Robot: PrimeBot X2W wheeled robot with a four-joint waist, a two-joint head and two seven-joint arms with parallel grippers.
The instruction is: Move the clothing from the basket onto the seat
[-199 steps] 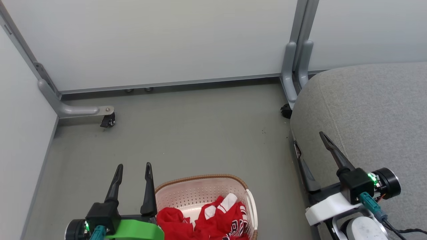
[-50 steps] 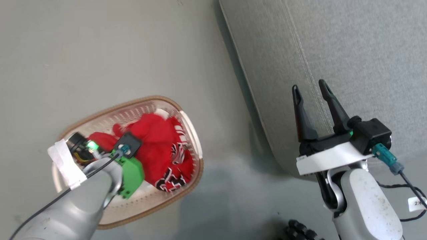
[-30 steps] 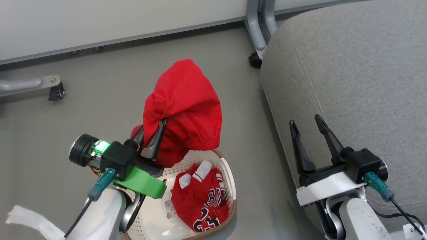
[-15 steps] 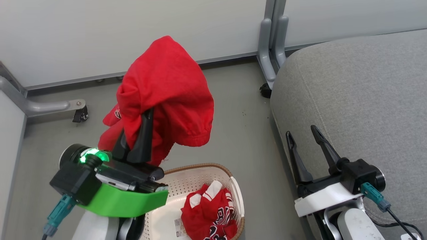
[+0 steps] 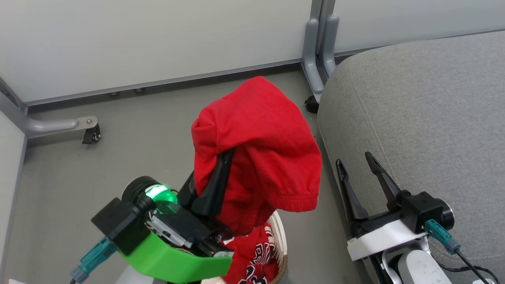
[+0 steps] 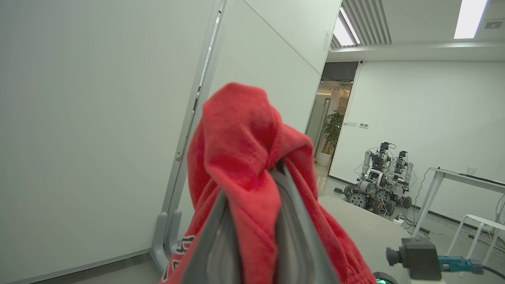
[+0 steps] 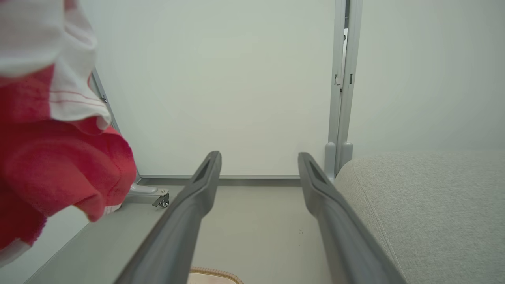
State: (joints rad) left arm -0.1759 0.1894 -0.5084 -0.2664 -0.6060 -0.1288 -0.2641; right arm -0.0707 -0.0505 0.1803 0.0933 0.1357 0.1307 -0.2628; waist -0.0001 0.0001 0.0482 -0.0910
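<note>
My left gripper (image 5: 227, 156) is shut on the red clothing (image 5: 260, 150), held up in the air above the basket; the cloth drapes over the fingertips and hangs down to the right. In the left wrist view the same red clothing (image 6: 244, 157) wraps both fingers (image 6: 292, 236). Below it the basket (image 5: 281, 236) shows its white handle, and the red jersey (image 5: 256, 256) with black-and-white lettering lies inside. The grey seat (image 5: 426, 118) is to the right. My right gripper (image 5: 352, 157) is open and holds nothing beside the seat's edge, also in its own view (image 7: 259, 156).
Pale partition walls stand behind, with a grey post (image 5: 319, 47) and a castor foot (image 5: 88, 136) on the grey floor. The right wrist view has the hanging red cloth (image 7: 59, 169) at left, the basket rim (image 7: 213, 272) below and the seat (image 7: 426, 205) at right. Other robots (image 6: 378, 177) stand far off.
My left gripper has swung to the right and nearer the seat with the red clothing still in it. The right gripper has hardly moved and stays open.
</note>
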